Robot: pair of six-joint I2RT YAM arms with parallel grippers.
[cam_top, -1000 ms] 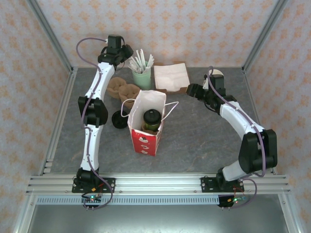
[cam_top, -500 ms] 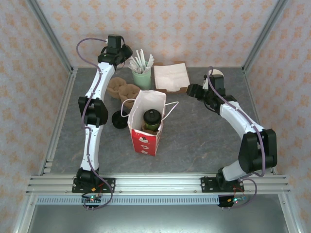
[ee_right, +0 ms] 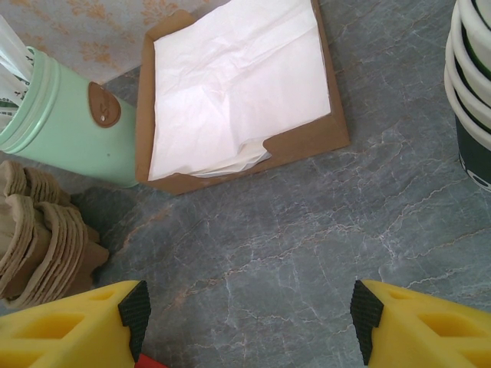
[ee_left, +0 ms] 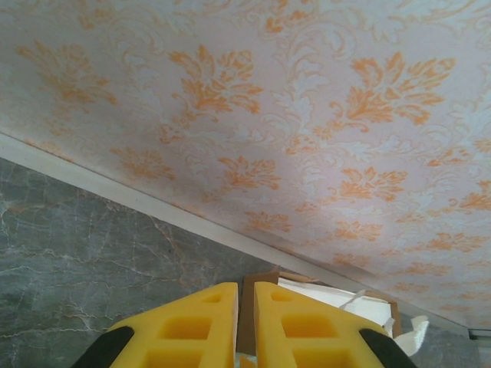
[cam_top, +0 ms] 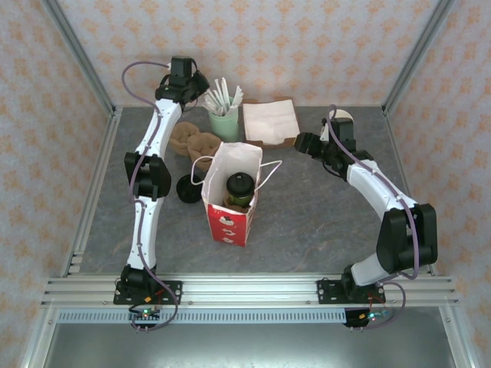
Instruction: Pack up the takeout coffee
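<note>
Grey marble table (cam_top: pixel 322 222) bears bag (cam_top: pixel 228 222) holding takeout coffee (cam_top: pixel 239 185).

no lettering is legible, even on the mint cup's brown tag (ee_right: pixel 103 105).

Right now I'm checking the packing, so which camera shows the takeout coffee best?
The top external view: the takeout coffee stands inside the open red-and-white bag, lid and green side visible. The left wrist camera faces the wallpaper; the right wrist camera faces the napkins.
</note>
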